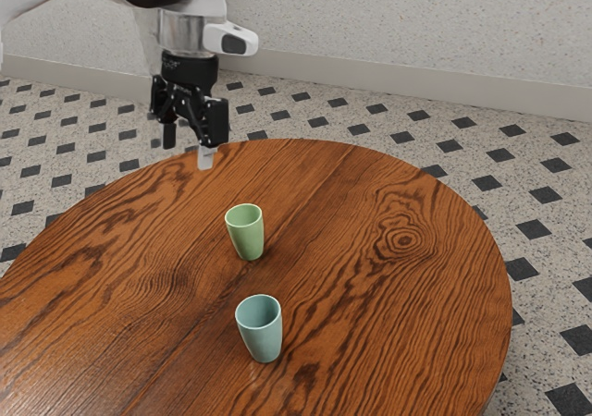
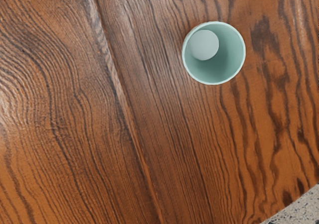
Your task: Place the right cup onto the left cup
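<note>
- In the exterior view, a round wooden table (image 1: 361, 305) is standing on a speckled floor with dark tiles (image 1: 519, 268), a pale wall (image 1: 388, 28) rising behind.
- The green cup (image 1: 248, 235) is standing upright on the wood, occupying the space between the gripper (image 1: 188, 148) and the teal cup (image 1: 263, 331) — both mouths are facing up.
- The gripper is hanging above the table's far edge, its fingers (image 1: 169, 136) standing apart; both cups are sitting lower than the fingertips, the green one nearer, the teal one farther off.
- In the wrist view, the teal cup is showing its open mouth and inner base — it is resting on bare wood, clear of the table's edge.
</note>
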Controlling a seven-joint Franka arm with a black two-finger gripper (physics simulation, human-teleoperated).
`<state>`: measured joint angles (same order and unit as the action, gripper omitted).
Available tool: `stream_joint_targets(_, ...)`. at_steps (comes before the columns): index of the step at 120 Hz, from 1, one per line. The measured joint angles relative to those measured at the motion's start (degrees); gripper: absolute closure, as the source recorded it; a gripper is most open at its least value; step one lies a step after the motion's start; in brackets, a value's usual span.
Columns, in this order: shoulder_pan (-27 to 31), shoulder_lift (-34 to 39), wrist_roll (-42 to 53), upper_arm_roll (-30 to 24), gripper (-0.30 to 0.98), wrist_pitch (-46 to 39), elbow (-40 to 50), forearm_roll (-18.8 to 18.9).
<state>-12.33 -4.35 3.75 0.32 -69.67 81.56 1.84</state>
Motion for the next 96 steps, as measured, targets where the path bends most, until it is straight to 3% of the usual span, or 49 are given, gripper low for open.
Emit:
stream_joint_targets(16, 2.55, 0.47, 0.37, 0.13, 0.00, -3.58, 2.41, -0.38)
stream_joint_targets(46, 0.73, 9.22, 0.91, 0.38, 0.00, -16.64, 22.19, 0.09)
stream_joint_targets(96, -0.72, 9.80, 1.37, 0.47, 0.00, -36.08, 39.62, -0.99)
